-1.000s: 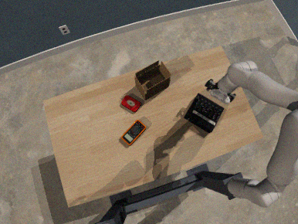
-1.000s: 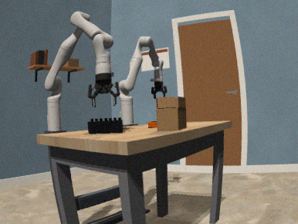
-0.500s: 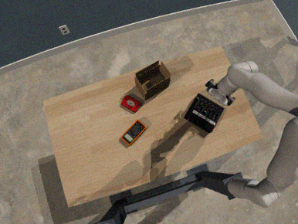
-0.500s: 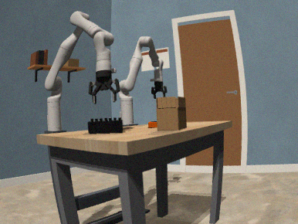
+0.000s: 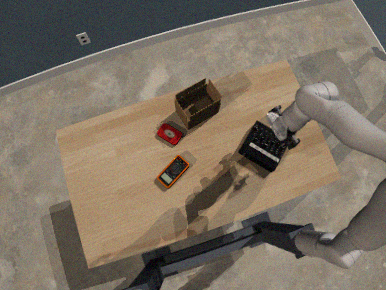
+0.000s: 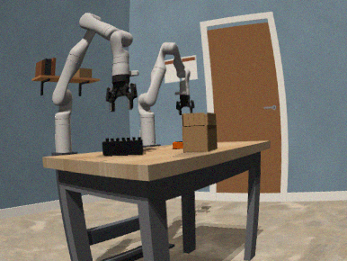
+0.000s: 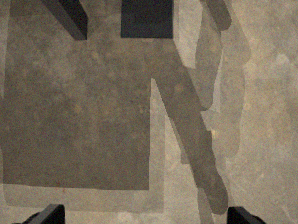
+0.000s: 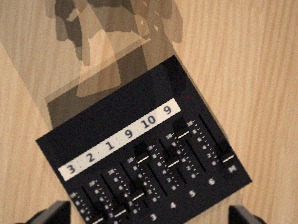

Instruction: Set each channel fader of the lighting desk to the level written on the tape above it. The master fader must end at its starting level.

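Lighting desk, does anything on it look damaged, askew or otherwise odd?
Nothing looks broken. The lighting desk does sit at an angle to the table, though that may be intended.

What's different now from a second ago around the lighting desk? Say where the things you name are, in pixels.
The right gripper (image 5: 286, 126) (image 6: 121, 109) (image 8: 149, 217) has shifted further over the lighting desk (image 5: 265, 162) (image 6: 122, 148) (image 8: 115, 112) and sits higher in the exterior view. Nothing was gripped or released. Desk, cardboard box (image 5: 183, 115) (image 6: 199, 139) and multimeter (image 5: 174, 170) (image 6: 178, 145) stayed put; earlier fader positions are unreadable.
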Controlling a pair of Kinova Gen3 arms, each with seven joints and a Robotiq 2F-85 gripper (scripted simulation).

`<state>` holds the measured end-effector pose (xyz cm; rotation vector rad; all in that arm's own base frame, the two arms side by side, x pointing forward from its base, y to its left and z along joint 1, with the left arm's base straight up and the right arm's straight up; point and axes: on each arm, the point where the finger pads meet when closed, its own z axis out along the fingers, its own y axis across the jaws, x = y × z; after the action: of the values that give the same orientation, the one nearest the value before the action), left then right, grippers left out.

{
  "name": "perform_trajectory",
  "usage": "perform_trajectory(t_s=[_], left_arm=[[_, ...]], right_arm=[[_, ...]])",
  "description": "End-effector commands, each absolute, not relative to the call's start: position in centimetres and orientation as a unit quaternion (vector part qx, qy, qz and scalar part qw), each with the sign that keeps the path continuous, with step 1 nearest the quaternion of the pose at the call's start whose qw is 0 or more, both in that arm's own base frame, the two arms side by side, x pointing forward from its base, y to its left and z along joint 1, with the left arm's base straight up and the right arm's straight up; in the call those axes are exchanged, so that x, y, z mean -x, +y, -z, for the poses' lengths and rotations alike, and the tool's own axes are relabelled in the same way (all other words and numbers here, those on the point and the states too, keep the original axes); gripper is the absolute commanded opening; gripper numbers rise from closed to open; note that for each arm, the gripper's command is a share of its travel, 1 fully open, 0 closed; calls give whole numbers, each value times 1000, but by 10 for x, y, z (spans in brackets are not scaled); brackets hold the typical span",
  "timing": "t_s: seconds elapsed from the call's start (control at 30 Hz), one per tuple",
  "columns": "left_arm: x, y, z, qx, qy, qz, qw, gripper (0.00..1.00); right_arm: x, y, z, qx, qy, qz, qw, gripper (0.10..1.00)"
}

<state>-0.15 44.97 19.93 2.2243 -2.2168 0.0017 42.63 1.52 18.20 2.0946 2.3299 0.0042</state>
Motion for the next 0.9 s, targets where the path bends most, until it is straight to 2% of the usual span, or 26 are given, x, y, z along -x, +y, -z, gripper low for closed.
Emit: perform_trajectory(t_s=[0.0,0.87], left_arm=[[2,450,-200,-708,-706,0,0,1000],[2,450,-200,-708,-706,0,0,1000]], right_arm=[[-420,22,-190,-696,718,0,2,1000],[-417,23,-187,-689,724,0,0,1000]])
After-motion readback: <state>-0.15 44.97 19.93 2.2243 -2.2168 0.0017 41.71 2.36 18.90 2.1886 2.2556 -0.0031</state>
